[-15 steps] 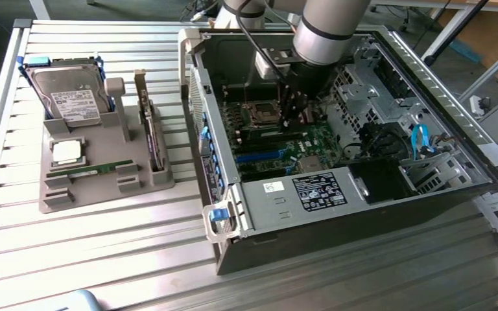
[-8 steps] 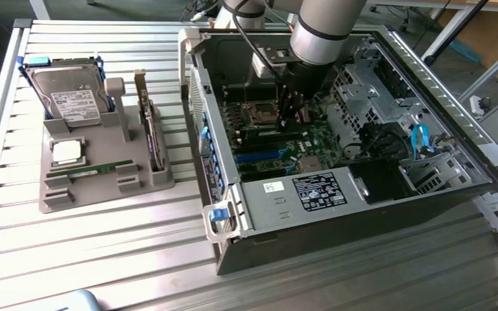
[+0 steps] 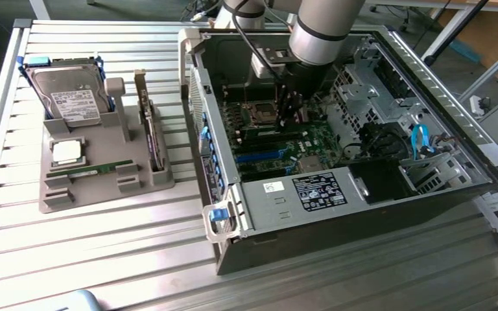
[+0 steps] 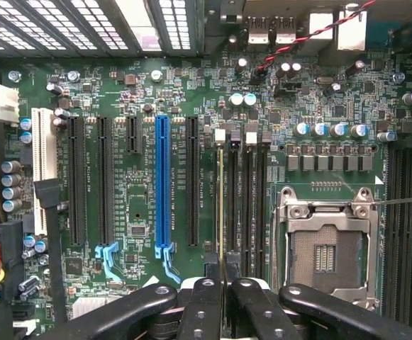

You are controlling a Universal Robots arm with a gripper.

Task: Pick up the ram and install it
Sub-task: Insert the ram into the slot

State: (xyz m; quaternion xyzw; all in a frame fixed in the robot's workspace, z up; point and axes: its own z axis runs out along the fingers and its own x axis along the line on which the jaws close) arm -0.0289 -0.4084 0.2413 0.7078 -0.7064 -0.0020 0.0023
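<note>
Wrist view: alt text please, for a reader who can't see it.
The gripper, jaws shut on the ram seen edge-on, holds it at the row of memory slots on the green motherboard, beside the empty processor socket. A blue expansion slot runs parallel nearby.

Ribbed matt metal table (image 3: 102, 259), glossy PCB (image 4: 142, 106)

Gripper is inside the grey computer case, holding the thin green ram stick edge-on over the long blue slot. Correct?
Not the long blue slot. The wrist view shows the gripper holding the thin green ram stick edge-on along the black memory slots beside the silver processor socket.
</note>
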